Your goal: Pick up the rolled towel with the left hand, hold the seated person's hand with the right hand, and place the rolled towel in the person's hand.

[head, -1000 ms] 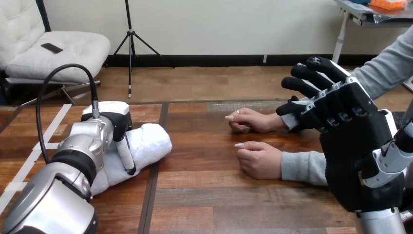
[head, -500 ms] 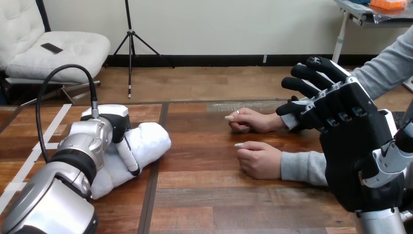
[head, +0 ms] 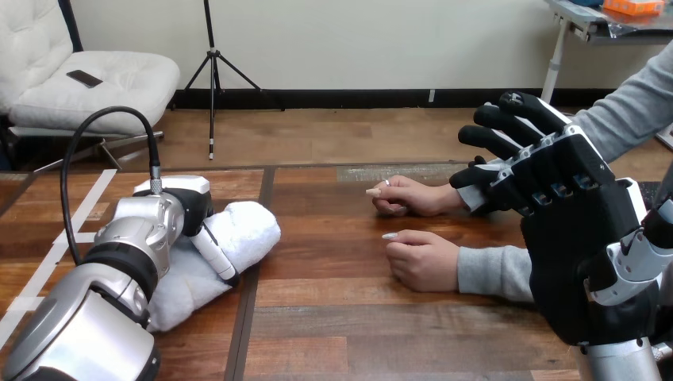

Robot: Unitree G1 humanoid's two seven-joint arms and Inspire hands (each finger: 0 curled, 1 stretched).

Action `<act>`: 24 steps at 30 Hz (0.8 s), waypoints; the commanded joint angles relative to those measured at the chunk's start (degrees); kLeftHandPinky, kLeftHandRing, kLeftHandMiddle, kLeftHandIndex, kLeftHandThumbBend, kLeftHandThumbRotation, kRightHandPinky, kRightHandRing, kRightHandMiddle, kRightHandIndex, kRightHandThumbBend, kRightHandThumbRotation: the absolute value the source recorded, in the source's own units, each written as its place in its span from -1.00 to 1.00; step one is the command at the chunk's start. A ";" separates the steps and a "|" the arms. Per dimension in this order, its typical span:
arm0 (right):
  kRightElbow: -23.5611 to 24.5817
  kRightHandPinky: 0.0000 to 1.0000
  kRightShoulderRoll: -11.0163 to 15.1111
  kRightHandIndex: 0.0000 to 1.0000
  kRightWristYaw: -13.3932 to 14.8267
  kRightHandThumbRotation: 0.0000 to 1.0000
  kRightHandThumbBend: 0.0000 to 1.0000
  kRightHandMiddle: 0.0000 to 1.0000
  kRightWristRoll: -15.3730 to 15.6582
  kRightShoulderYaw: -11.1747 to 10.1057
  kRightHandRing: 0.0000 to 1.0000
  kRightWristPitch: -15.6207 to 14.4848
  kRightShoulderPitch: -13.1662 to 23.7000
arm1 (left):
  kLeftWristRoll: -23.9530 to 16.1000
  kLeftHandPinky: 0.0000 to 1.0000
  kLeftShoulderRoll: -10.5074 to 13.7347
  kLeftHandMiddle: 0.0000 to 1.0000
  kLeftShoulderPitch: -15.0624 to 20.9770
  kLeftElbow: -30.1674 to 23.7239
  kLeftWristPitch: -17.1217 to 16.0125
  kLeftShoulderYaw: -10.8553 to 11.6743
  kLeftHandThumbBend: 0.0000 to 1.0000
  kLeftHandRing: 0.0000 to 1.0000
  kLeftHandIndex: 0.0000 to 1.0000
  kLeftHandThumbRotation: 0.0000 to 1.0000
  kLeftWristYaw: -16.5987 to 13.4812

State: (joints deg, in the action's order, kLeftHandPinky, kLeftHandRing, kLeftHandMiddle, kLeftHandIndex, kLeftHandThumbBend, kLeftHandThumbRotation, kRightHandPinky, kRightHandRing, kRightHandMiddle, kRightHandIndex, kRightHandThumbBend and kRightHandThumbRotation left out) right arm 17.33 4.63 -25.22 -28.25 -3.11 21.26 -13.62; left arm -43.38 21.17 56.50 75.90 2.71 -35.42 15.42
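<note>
Your L hand [head: 184,208] is wrapped round the rolled towel [head: 248,228] on the table [head: 357,317], towel's long axis pointing far-R at the person's hands [head: 424,259], well R of the towel, w/ your open R hand [head: 575,230] further R.

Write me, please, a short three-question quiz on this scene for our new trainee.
1. True or false: the right hand rests on the rolled towel.
2. Multiple choice: the right hand is A) shut in a fist; B) raised, fingers open; C) curled round the rolled towel.
3. Fill in: the fingers of the ___ hand curl round the rolled towel.
Key: 1 false; 2 B; 3 left, that is, the left hand.
</note>
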 commanded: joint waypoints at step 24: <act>2.18 0.12 -0.12 0.52 0.31 1.00 0.91 0.54 -0.01 -0.33 0.49 0.56 1.55 | -1.91 -0.30 -1.92 0.20 1.71 -0.94 0.41 -2.02 0.96 -0.02 0.28 -0.26 -0.79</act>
State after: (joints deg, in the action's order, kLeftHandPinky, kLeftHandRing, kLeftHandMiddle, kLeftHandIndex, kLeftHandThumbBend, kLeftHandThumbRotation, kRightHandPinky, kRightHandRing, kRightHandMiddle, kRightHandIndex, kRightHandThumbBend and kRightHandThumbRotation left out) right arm 17.33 4.63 -25.09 -28.26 -3.10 21.26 -13.62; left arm -43.96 20.44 56.50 75.89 3.46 -36.01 15.14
